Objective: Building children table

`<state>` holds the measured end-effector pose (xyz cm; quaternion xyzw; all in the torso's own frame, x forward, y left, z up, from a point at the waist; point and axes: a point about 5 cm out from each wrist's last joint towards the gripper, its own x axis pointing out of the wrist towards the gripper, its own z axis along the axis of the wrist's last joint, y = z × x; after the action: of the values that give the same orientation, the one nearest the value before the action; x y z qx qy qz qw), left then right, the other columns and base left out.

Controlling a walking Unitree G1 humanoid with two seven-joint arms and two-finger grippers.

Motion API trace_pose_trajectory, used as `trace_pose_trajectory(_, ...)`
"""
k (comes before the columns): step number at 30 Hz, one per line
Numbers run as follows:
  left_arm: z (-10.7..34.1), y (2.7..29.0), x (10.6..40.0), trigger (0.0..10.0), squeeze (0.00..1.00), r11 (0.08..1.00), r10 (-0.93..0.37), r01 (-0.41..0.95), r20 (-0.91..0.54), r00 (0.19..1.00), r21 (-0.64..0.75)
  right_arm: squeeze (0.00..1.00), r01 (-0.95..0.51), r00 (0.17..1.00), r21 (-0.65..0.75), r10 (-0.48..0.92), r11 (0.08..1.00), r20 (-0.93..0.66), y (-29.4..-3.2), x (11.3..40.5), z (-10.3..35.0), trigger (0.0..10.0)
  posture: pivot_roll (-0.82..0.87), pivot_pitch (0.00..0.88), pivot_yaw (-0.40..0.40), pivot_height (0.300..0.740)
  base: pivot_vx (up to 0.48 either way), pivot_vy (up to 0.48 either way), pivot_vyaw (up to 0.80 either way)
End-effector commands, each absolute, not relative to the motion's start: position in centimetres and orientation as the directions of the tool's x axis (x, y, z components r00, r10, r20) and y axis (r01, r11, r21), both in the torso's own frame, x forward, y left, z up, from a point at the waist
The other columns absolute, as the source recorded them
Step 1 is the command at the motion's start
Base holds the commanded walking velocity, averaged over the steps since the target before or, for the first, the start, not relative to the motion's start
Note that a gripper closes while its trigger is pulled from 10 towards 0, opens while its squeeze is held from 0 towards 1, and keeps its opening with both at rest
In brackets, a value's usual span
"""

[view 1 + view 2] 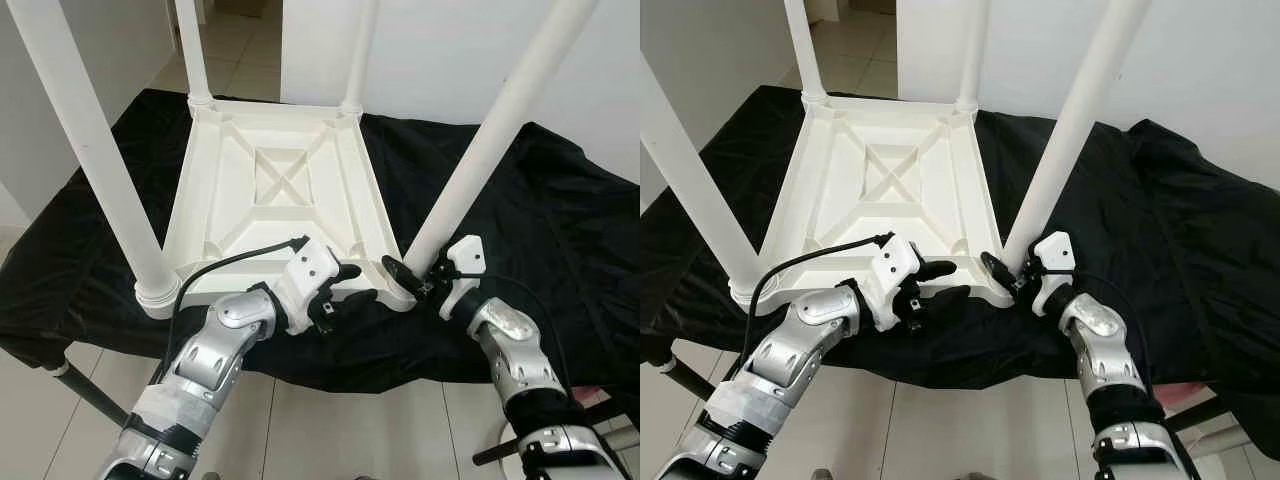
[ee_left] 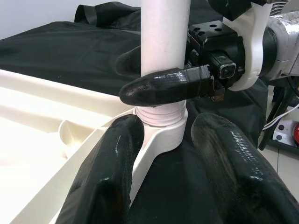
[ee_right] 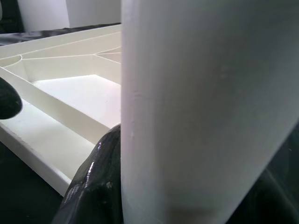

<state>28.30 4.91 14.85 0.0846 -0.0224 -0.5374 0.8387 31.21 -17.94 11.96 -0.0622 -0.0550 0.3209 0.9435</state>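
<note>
A white plastic children's table (image 1: 275,190) lies upside down on a black cloth, its four legs pointing up. My right gripper (image 1: 408,275) is shut on the near-right leg (image 1: 480,150) just above its corner socket (image 2: 163,126); one finger (image 2: 163,86) crosses the front of the leg (image 2: 163,37). The right wrist view has that leg (image 3: 201,107) very close, with a black finger (image 3: 98,182) beside it. My left gripper (image 1: 352,283) is open at the tabletop's near edge, just left of that corner. Its fingers (image 2: 110,172) straddle the rim, holding nothing.
The near-left leg (image 1: 100,160) and the two far legs (image 1: 190,50) stand tall around the work area. The black cloth (image 1: 560,220) covers a work table whose front edge is just under my arms. Tile floor lies below, a white wall behind.
</note>
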Motion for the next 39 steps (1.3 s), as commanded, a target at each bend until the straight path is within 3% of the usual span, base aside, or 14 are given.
trace_pose_trajectory(1, 14.7, 4.6, 28.1, 10.0, 0.0, 0.391, -0.912, 0.905, -0.06, 0.406, 0.168, 0.0, -0.593, 0.801, -0.129, 0.599, 0.795, 0.01, -18.2, 30.4, 10.4, 3.7, -0.05, 0.0, -0.073, 0.74, 0.0, 0.0, 0.0)
trace_pose_trajectory(2, 14.7, 4.6, 28.1, 10.0, 0.0, 0.391, -0.912, 0.905, -0.06, 0.406, 0.168, 0.0, -0.593, 0.801, -0.129, 0.599, 0.795, 0.01, -18.2, 30.4, 10.4, 3.7, -0.05, 0.0, -0.073, 0.74, 0.0, 0.0, 0.0)
trace_pose_trajectory(3, 14.7, 4.5, 28.1, 10.0, 0.0, 0.386, -0.914, 0.907, -0.062, 0.401, 0.168, 0.0, -0.572, 0.817, -0.115, 0.577, 0.812, 0.01, -18.1, 30.2, 10.2, 10.0, -0.06, 0.0, -0.069, 0.74, 0.0, 0.0, 0.0)
trace_pose_trajectory(6, 14.7, 4.4, 28.1, 10.0, 0.0, 0.382, -0.916, 0.909, -0.062, 0.396, 0.17, 0.0, -0.522, 0.851, -0.101, 0.525, 0.847, 0.001, -18.1, 30.1, 9.9, 10.0, -0.06, 0.0, -0.069, 0.74, 0.0, 0.0, 0.0)
trace_pose_trajectory(9, 14.7, 4.3, 28.1, 10.0, 0.0, 0.373, -0.919, 0.912, -0.064, 0.388, 0.174, 0.0, -0.305, 0.952, -0.075, 0.302, 0.95, -0.04, -18.1, 29.9, 9.1, 10.0, -0.06, 0.0, -0.066, 0.74, 0.0, 0.0, 0.0)
trace_pose_trajectory(17, 14.8, 4.0, 28.4, 10.0, 0.0, 0.366, -0.922, 0.913, -0.061, 0.382, 0.178, 0.0, 0.027, 0.997, 0.08, -0.021, 0.996, -0.073, -15.7, 28.4, 8.3, 10.0, -0.08, 0.0, -0.063, 0.74, 0.0, 0.0, 0.0)
trace_pose_trajectory(20, 14.9, 4.0, 28.4, 10.0, 0.0, 0.365, -0.923, 0.914, -0.06, 0.381, 0.178, 0.0, 0.049, 0.996, 0.095, -0.042, 0.994, -0.077, -15.4, 28.3, 8.3, 10.0, -0.08, 0.0, -0.063, 0.74, 0.0, 0.0, 0.0)
trace_pose_trajectory(23, 15.0, 3.8, 28.6, 10.0, 0.0, 0.364, -0.924, 0.914, -0.056, 0.379, 0.18, 0.0, 0.052, 0.997, 0.121, -0.044, 0.991, -0.07, -13.4, 28.3, 8.6, 10.0, -0.08, 0.0, -0.055, 0.74, 0.0, 0.0, 0.0)
trace_pose_trajectory(29, 15.1, 3.9, 28.6, 10.0, 0.0, 0.365, -0.924, 0.914, -0.055, 0.379, 0.179, 0.0, 0.033, 0.998, 0.103, -0.027, 0.994, -0.065, -13.2, 28.2, 8.8, 10.0, -0.08, 0.0, -0.048, 0.74, 0.0, 0.0, 0.0)
trace_pose_trajectory(30, 15.1, 4.0, 28.6, 10.0, 0.0, 0.366, -0.923, 0.913, -0.055, 0.38, 0.179, 0.37, 0.047, 0.997, 0.099, -0.04, 0.994, -0.071, -13.5, 28.1, 8.9, 10.0, -0.08, 0.0, -0.046, 0.74, 0.0, 0.0, 0.0)
trace_pose_trajectory(33, 15.1, 4.0, 28.6, 10.0, 0.0, 0.366, -0.923, 0.913, -0.055, 0.38, 0.179, 0.37, 0.047, 0.997, 0.099, -0.04, 0.994, -0.071, -13.5, 28.1, 8.9, 10.0, -0.08, 0.0, -0.046, 0.74, 0.0, 0.0, 0.0)
trace_pose_trajectory(34, 15.1, 4.0, 28.6, 10.0, 0.0, 0.367, -0.922, 0.913, -0.056, 0.382, 0.176, 1.0, 0.068, 0.996, 0.088, -0.063, 0.994, -0.067, -13.8, 28.0, 9.2, 10.0, -0.08, 0.0, -0.041, 0.74, 0.0, 0.0, 0.0)
trace_pose_trajectory(39, 15.2, 4.2, 28.7, 10.0, 0.0, 0.383, -0.918, 0.909, -0.043, 0.395, 0.164, 1.0, 0.075, 0.997, 0.074, -0.073, 0.994, -0.024, -14.4, 27.8, 10.2, 10.0, -0.08, 0.0, -0.038, 0.74, 0.0, 0.0, 0.0)
